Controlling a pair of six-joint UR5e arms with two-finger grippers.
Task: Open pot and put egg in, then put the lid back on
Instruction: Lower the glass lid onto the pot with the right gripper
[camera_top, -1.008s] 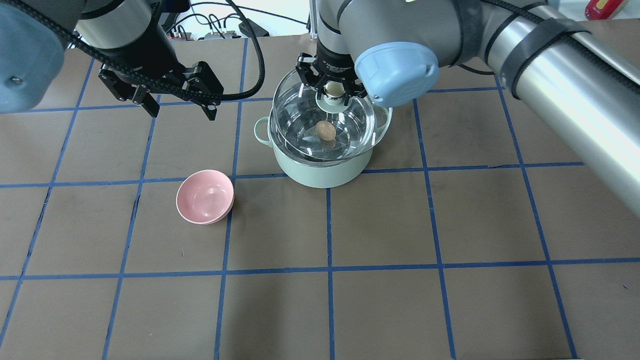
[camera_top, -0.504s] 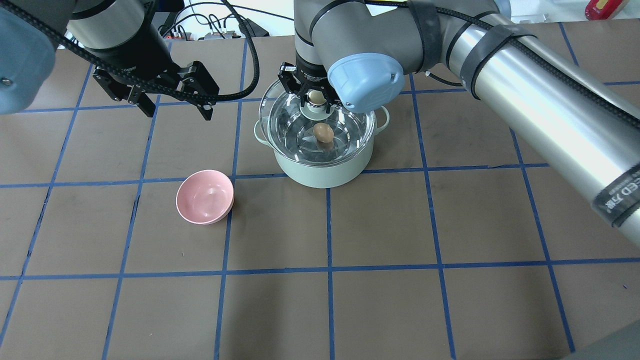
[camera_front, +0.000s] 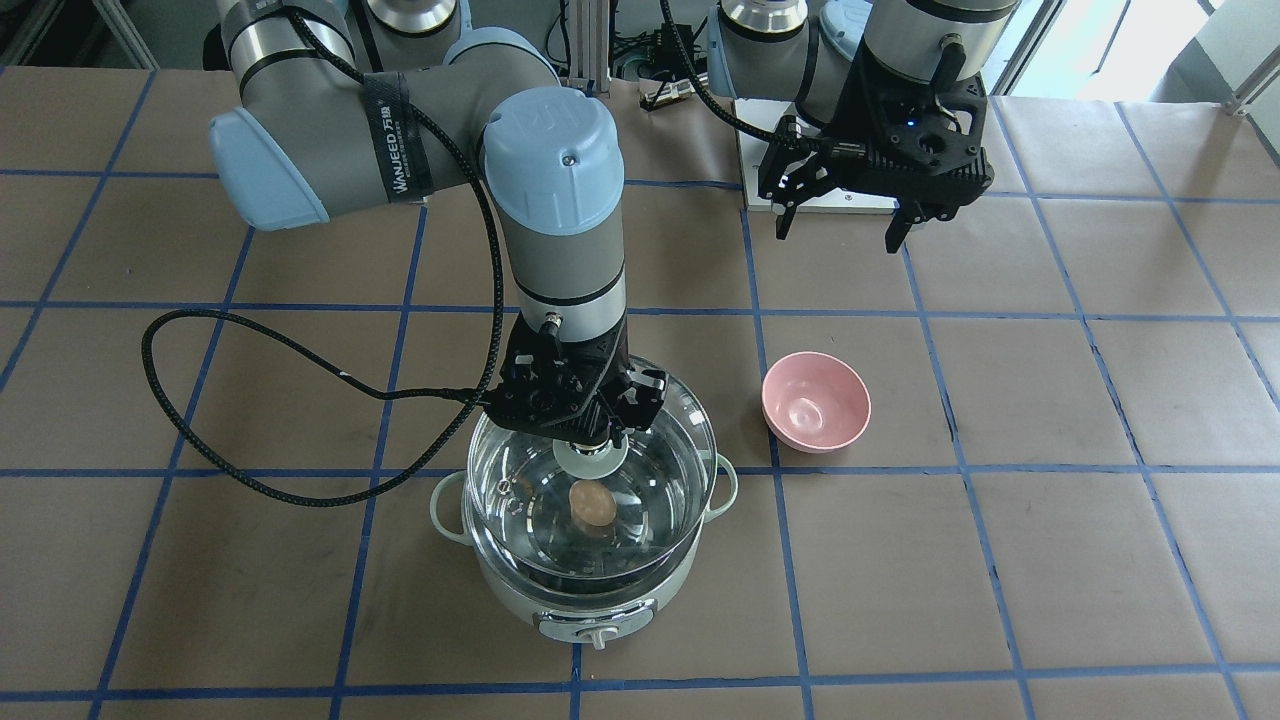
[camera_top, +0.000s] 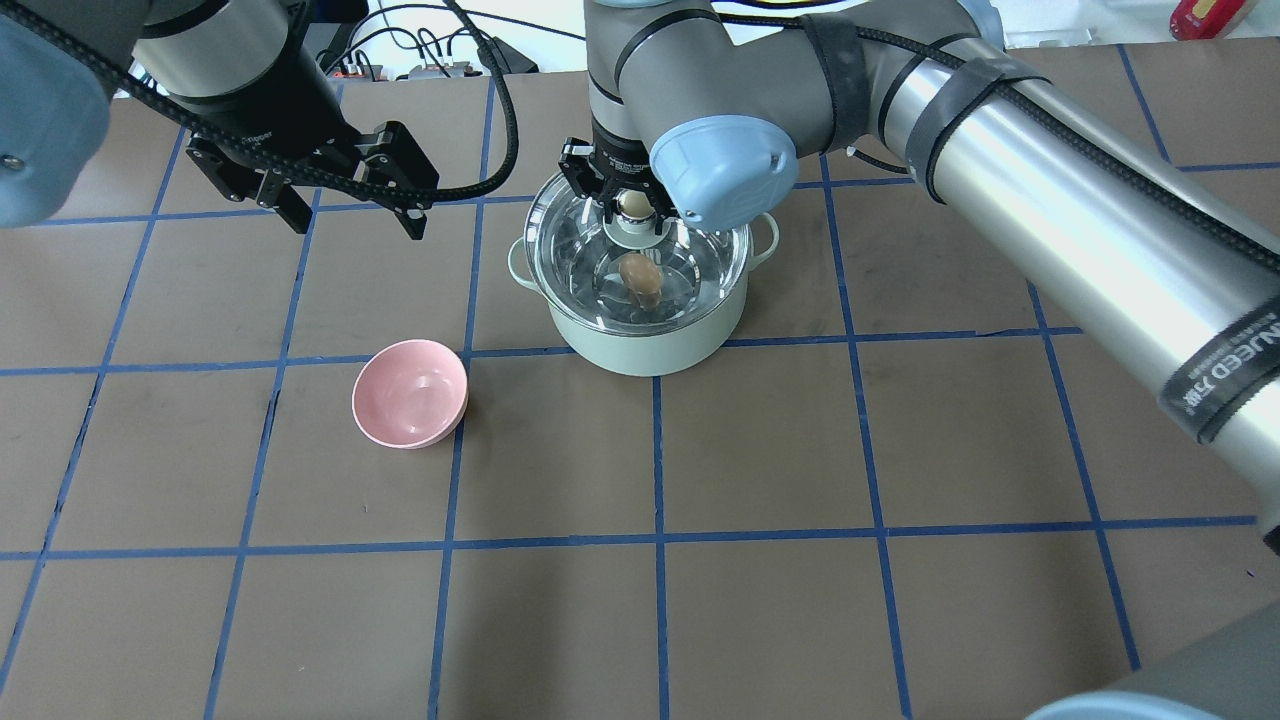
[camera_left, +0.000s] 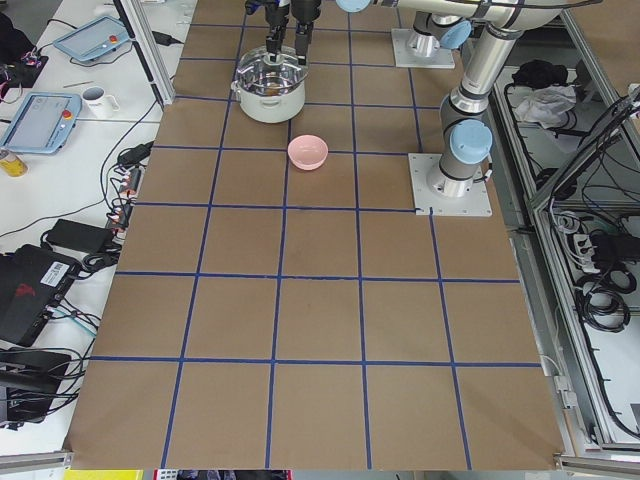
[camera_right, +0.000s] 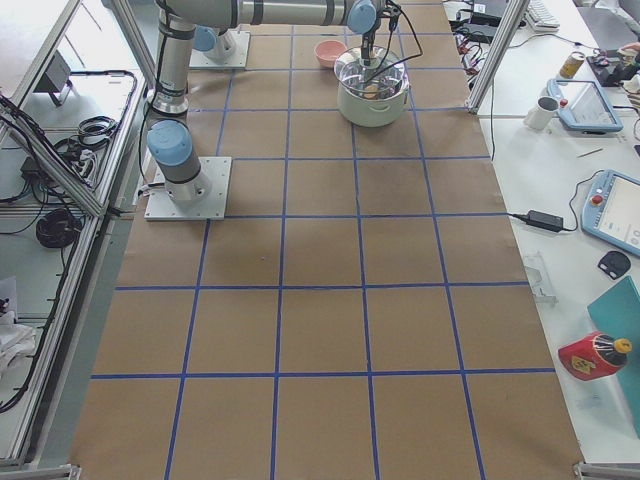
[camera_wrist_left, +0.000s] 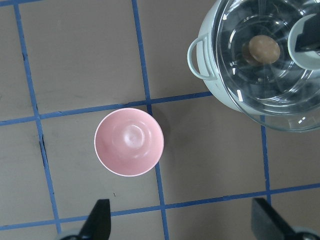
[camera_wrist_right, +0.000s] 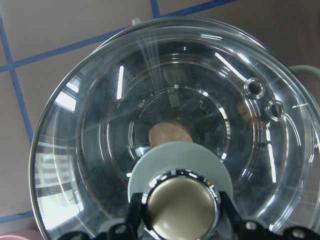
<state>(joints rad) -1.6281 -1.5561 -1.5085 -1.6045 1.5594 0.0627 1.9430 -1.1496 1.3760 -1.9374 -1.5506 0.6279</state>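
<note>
The mint-green pot (camera_top: 640, 345) stands at the table's back middle; it also shows in the front view (camera_front: 510, 600). The tan egg (camera_top: 640, 275) lies inside it and shows through the glass (camera_front: 592, 503) (camera_wrist_right: 167, 134). My right gripper (camera_top: 632, 205) (camera_front: 590, 440) is shut on the beige-capped knob (camera_wrist_right: 180, 207) of the clear glass lid (camera_top: 580, 235) (camera_front: 520, 480). It holds the lid level over the pot's mouth, at or just above the rim. My left gripper (camera_top: 358, 225) (camera_front: 838, 235) hovers open and empty to the pot's left.
An empty pink bowl (camera_top: 410, 392) (camera_front: 816, 401) (camera_wrist_left: 129, 142) sits on the brown, blue-taped table (camera_top: 760, 440), left of and nearer than the pot. The right arm's black cable (camera_front: 200, 440) loops over the table beside the pot.
My right gripper has carried the lid down and slightly leftward over the pot. My left gripper has barely moved.
</note>
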